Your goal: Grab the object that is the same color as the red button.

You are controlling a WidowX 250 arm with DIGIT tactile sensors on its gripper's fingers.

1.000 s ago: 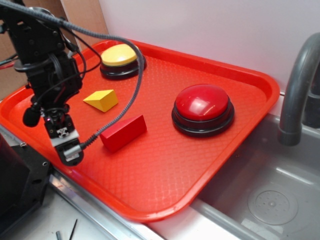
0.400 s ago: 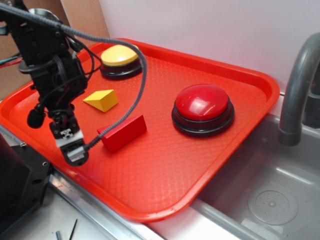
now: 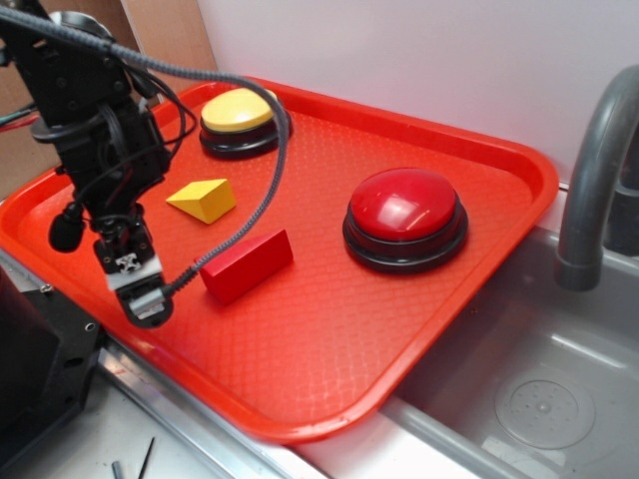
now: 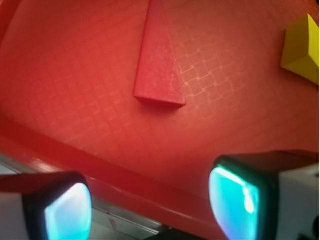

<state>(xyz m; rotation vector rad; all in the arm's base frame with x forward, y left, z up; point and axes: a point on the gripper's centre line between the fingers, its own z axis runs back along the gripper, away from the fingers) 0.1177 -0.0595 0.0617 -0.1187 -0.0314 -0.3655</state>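
The object, a matte red wedge block [image 3: 246, 264], lies on the red tray [image 3: 329, 329] left of centre; the wrist view shows the same block [image 4: 159, 65] ahead of the jaws. The glossy red button [image 3: 405, 213] on a black base sits to its right. My gripper [image 3: 142, 295] hangs over the tray's front-left rim, just left of the wedge and apart from it. It is open, and the two cyan pads [image 4: 67, 212] have only the tray rim between them.
A yellow wedge block [image 3: 203, 199] lies behind the red one, also seen as the yellow block [image 4: 302, 50]. A yellow dome button [image 3: 239, 112] stands at the tray's back left. A grey sink [image 3: 539, 389] with a faucet [image 3: 591, 180] is on the right.
The arm shifted slightly right toward the wedge and then back a little to the left. The gripper stays open and the blocks have not moved.
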